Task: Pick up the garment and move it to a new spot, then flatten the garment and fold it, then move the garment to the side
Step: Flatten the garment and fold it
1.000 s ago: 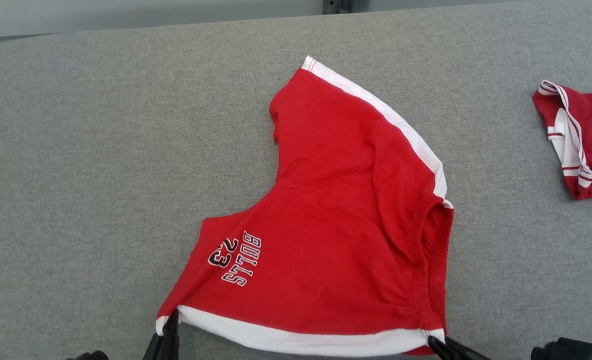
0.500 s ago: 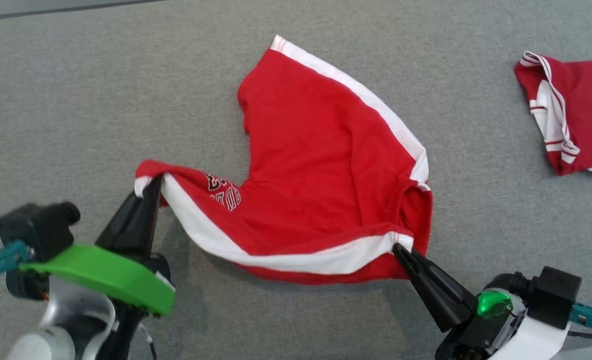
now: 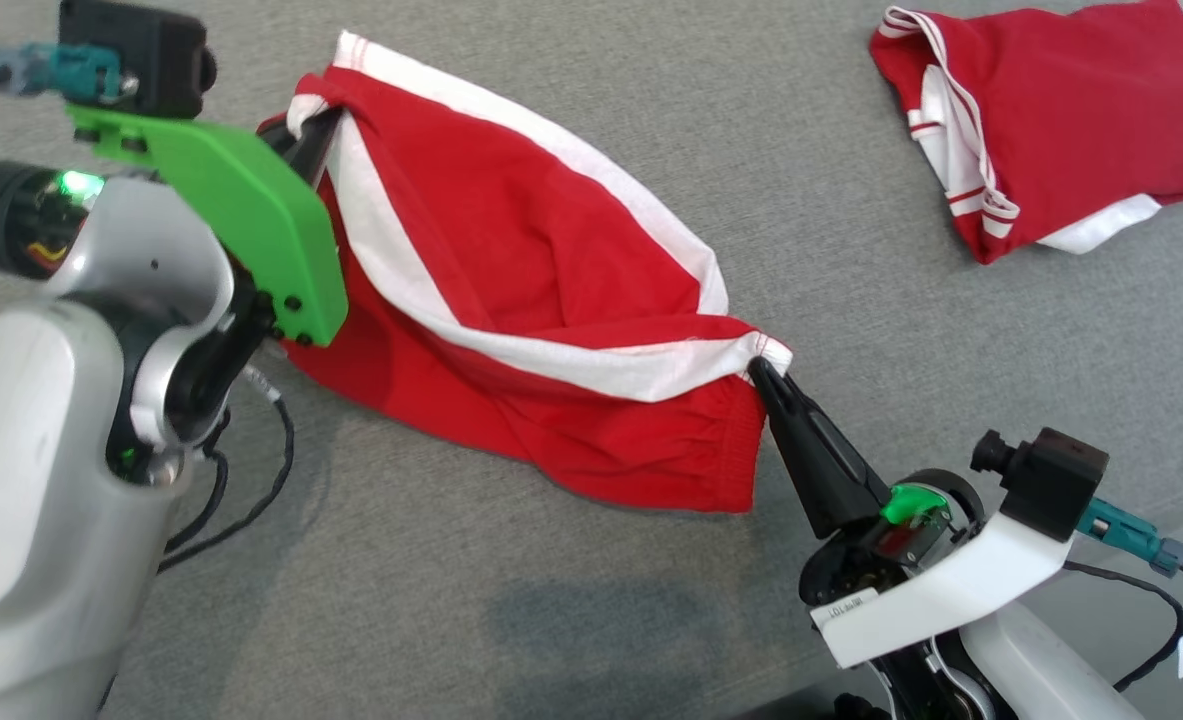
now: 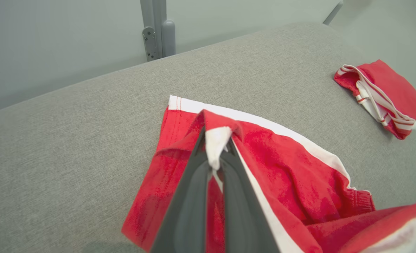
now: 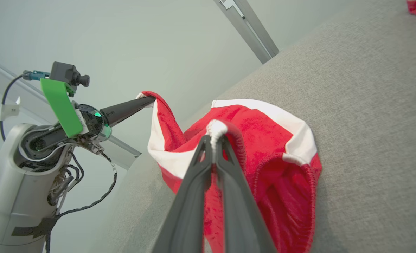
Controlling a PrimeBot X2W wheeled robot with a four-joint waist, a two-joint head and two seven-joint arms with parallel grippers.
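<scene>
The garment point(image 3: 511, 250) is a pair of red shorts with white side stripes, half lifted off the grey table point(image 3: 101, 60) and folding over on itself. My left gripper point(image 3: 313, 118) is shut on its white-trimmed hem corner point(image 4: 216, 138), held high. My right gripper point(image 3: 759, 368) is shut on the opposite corner by the elastic waistband point(image 5: 215, 130). The near edge hangs stretched between the two grippers, while the far leg point(image 4: 193, 105) lies on the table. From the right wrist view the left gripper point(image 5: 148, 100) holds the cloth point(image 5: 264, 147) up.
A second red and white garment point(image 3: 1041, 120) lies folded at the table's far right, also seen as the second garment point(image 4: 383, 95). A grey metal post point(image 4: 157, 30) stands behind the table's far edge. My left arm's cables point(image 3: 241, 490) dangle over the table.
Both grippers have raised the shorts' near edge and carried it away from me over the rest of the cloth, hiding the printed lettering. The head camera has tilted down.
</scene>
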